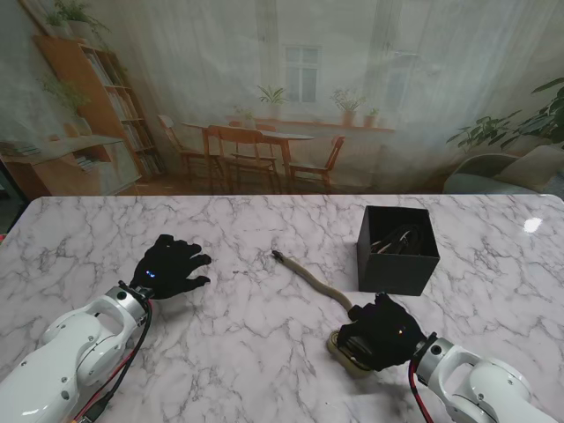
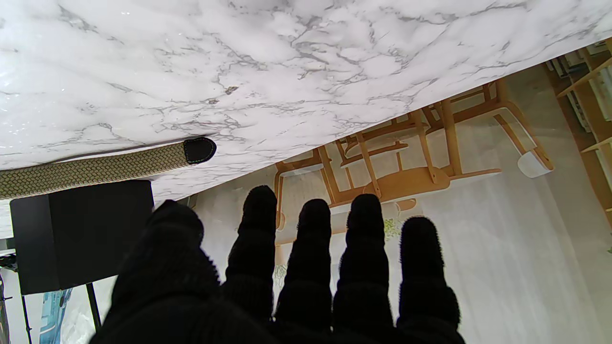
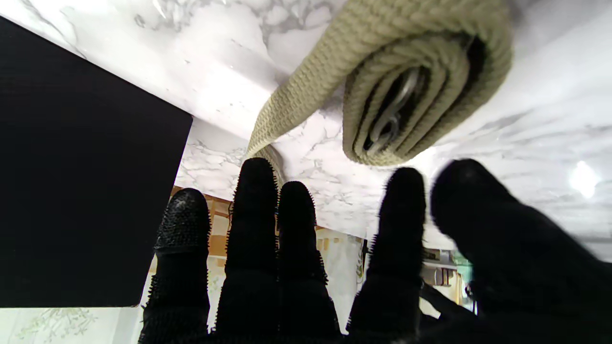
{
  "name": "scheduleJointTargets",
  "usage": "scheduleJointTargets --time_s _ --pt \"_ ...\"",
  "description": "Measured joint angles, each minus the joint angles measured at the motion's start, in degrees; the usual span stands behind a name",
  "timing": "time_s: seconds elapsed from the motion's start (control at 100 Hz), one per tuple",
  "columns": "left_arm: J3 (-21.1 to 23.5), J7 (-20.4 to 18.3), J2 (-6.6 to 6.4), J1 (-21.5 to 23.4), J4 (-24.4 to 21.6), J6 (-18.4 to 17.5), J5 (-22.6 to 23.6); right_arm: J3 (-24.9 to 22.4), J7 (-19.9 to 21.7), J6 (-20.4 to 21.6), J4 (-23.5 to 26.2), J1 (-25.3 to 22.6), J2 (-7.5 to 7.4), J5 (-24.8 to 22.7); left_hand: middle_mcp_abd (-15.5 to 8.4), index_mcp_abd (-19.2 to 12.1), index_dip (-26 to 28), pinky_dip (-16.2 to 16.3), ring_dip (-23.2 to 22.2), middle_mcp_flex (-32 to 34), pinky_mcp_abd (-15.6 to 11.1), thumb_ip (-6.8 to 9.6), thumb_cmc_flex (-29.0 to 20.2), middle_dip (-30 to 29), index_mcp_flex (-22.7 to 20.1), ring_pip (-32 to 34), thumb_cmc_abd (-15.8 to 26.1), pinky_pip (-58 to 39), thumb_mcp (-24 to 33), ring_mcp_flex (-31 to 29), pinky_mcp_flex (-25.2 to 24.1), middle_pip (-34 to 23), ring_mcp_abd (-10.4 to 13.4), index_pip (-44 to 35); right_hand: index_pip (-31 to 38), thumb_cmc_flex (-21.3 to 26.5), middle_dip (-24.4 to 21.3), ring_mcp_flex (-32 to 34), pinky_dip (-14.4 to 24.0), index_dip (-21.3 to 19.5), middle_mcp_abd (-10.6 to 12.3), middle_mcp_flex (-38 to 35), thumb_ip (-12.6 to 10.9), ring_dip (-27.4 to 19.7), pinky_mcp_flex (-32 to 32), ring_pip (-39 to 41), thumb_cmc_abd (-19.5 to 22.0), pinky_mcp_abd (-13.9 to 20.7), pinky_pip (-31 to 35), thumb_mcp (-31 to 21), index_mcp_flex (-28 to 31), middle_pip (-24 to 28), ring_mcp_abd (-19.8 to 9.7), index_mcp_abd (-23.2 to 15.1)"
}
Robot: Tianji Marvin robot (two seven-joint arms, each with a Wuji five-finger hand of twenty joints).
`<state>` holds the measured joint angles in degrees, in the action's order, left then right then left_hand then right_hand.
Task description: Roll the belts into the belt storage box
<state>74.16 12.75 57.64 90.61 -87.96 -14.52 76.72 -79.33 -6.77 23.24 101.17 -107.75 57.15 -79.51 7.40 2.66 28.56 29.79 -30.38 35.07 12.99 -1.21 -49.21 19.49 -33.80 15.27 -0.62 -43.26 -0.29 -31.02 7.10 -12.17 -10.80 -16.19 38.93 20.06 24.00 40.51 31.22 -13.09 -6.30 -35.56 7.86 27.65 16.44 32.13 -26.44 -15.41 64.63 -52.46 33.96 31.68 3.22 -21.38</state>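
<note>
So right hand (image 1: 381, 333) at lower right, fingers spread, palm down over the belt (image 1: 310, 279) coil, no grip; tail runs toward centre. Left hand (image 1: 167, 267) splayed flat, centre-left, holding nothing. Black box (image 1: 397, 262) sits right of centre

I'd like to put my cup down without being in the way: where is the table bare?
Bare marble runs from the left hand out to the table edges. It is crowded on the right, where the right hand, the half-rolled belt and the black box sit close together.

No readable text or labels, as far as visible.
</note>
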Motion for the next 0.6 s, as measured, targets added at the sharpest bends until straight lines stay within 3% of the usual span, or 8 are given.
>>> scheduleJointTargets --time_s 0.09,0.16,0.21,0.32,0.42,0.51,0.6 --pt "0.0 0.1 -0.01 0.0 0.0 0.0 0.0 0.3 -2.0 -1.3 -0.3 -0.1 0.20 2.4 0.0 0.0 0.0 0.0 0.0 0.0 0.0 0.00 0.0 0.0 0.0 0.0 0.0 0.0 0.0 0.0 0.0 0.0 0.0 0.0 -3.7 -3.7 -0.6 0.0 -0.5 -3.6 0.0 0.0 -1.2 -0.5 0.0 -1.3 1.4 -0.2 -0.2 4.3 0.0 0.0 0.0 11.5" --pt "0.0 0.1 -0.01 0.0 0.1 0.0 0.0 0.9 -3.6 -5.9 -0.2 -0.6 0.43 2.2 0.0 0.0 0.0 0.0 0.0 0.0 0.0 0.00 0.0 0.0 0.0 0.0 0.0 0.0 0.0 0.0 0.0 0.0 0.0 0.0 -6.6 -6.5 -0.7 0.0 -0.6 -3.6 0.0 -0.1 -1.3 -0.5 0.1 -1.3 2.2 -0.3 -0.3 8.8 -0.9 0.0 0.1 19.2" --pt "0.0 0.1 -0.01 0.0 0.1 0.0 0.0 1.2 -4.0 -9.5 0.2 -1.1 0.59 1.0 0.0 0.0 0.0 0.0 0.0 0.0 0.0 0.00 0.0 0.0 0.0 0.0 0.0 0.0 0.0 0.0 0.0 0.0 0.0 0.0 -9.3 -9.3 -0.8 0.0 -1.0 -3.6 0.0 -0.1 -1.3 -0.6 0.1 -1.3 2.0 -0.3 -0.4 10.6 -1.0 0.0 0.8 22.5" --pt "0.0 0.3 -0.01 0.0 0.1 0.1 0.0 2.1 -3.5 -16.1 1.3 -2.3 0.79 -0.8 0.0 0.0 0.0 0.0 0.0 0.0 0.0 0.00 0.0 0.0 0.0 0.0 0.0 0.0 0.0 0.0 0.0 0.0 0.0 0.0 -14.6 -13.1 -2.3 -2.3 -1.8 -3.6 -1.6 1.7 -1.3 -2.1 -0.7 -4.1 3.4 -0.3 -1.2 16.7 -2.8 -1.4 2.3 26.5" --pt "0.0 0.4 -0.01 0.0 0.2 0.1 0.0 3.4 1.8 -22.0 2.9 -3.1 0.89 -1.5 0.0 0.0 0.0 0.0 0.0 0.0 0.0 0.00 0.0 0.0 0.0 0.0 0.0 0.0 0.0 0.0 0.0 0.0 0.0 0.0 -16.7 -19.5 -2.8 -4.5 -2.5 -3.6 -3.6 3.7 -1.6 -3.1 -2.2 -6.3 3.3 -0.3 -2.5 14.7 -2.1 -3.9 3.5 28.5" --pt "0.0 0.4 -0.01 0.0 0.2 0.1 0.0 5.3 8.1 -26.5 3.6 -3.2 1.10 -1.0 0.0 0.0 0.0 0.0 0.0 0.0 0.0 0.00 0.0 0.0 0.0 0.0 0.0 0.0 0.0 0.0 0.0 0.0 0.0 0.0 -17.9 -20.2 -3.6 -6.5 -2.7 -3.6 -4.3 5.9 -1.6 -3.8 -3.6 -7.7 3.4 -0.3 -3.7 13.8 -2.1 -5.1 3.7 29.4" --pt "0.0 0.4 -0.01 0.0 0.3 0.1 0.0 6.8 11.2 -29.1 3.9 -3.1 1.22 -0.9 0.0 0.0 0.0 0.0 0.0 0.0 0.0 0.00 0.0 0.0 0.0 0.0 0.0 0.0 0.0 0.0 0.0 0.0 0.0 0.0 -19.3 -21.6 -4.0 -7.8 -3.1 -3.8 -5.0 8.1 -1.2 -4.4 -4.4 -9.1 3.3 -0.3 -4.3 13.3 -2.1 -6.1 4.1 30.9"
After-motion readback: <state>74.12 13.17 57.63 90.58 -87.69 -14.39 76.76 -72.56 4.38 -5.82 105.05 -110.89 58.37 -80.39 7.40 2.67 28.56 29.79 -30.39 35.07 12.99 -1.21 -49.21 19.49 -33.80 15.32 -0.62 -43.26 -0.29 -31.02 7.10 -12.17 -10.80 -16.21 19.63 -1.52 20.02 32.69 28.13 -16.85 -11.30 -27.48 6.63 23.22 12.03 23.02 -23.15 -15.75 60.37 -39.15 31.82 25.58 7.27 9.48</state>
